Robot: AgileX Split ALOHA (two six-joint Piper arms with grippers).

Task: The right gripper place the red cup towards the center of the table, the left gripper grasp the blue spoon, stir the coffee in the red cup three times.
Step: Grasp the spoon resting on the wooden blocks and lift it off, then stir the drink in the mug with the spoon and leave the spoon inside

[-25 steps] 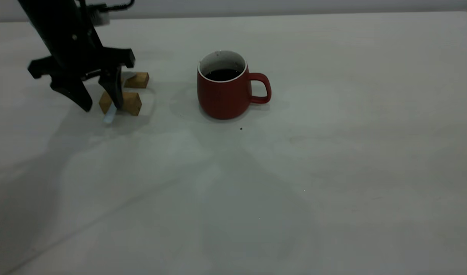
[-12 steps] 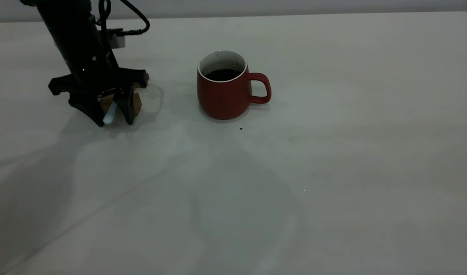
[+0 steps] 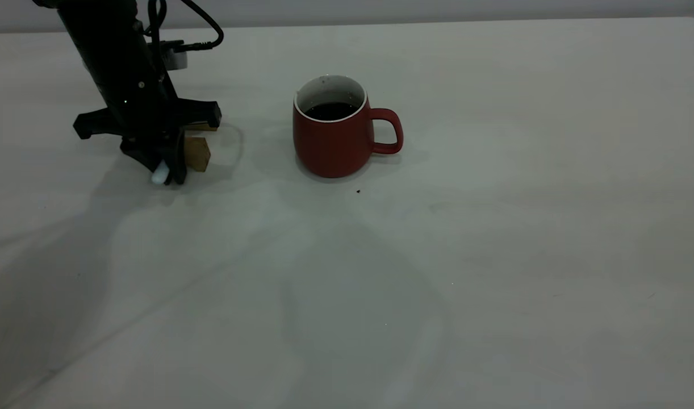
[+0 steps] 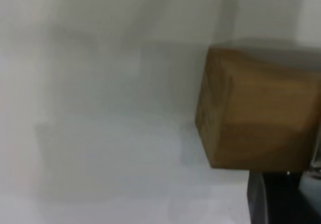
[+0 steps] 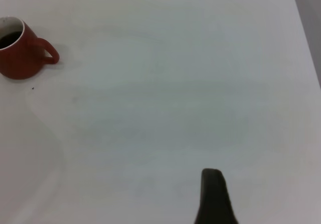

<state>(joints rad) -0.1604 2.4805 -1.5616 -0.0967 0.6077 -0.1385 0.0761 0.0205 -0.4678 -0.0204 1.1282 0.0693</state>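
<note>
Red cup (image 3: pixel 333 136) stands upright on the off-white worktop (image 3: pixel 494 255) in the exterior view, a little left of the middle and toward the far side, its loop handle pointing to the view's right. Dark coffee (image 3: pixel 331 109) sits low inside its white interior. Well apart from it, at the view's left, the left gripper (image 3: pixel 164 173) reaches down to the worktop, its dark jaws drawn close together and pinching the blue spoon (image 3: pixel 159 173), of which only the pale handle end shows between the tips. A tan wooden block (image 3: pixel 197 153) sits just beside the jaws on the cup's side, and the edge of a second block (image 3: pixel 202 127) peeks out behind the gripper's crossbar. A black cable (image 3: pixel 196 25) loops off the arm above. The right arm is out of this view.

From the left wrist camera, one wooden block (image 4: pixel 256 116) fills much of the picture, resting on the pale worktop (image 4: pixel 100 108), with a dark piece of the gripper at the picture's edge below it. The spoon cannot be made out here.

From the right wrist camera, the right gripper looks over bare worktop (image 5: pixel 175 93) from well away, with the cup (image 5: pixel 22 56) small in the distance. Only one dark finger (image 5: pixel 214 196) is in the picture, so whether these jaws are spread or closed cannot be told.
</note>
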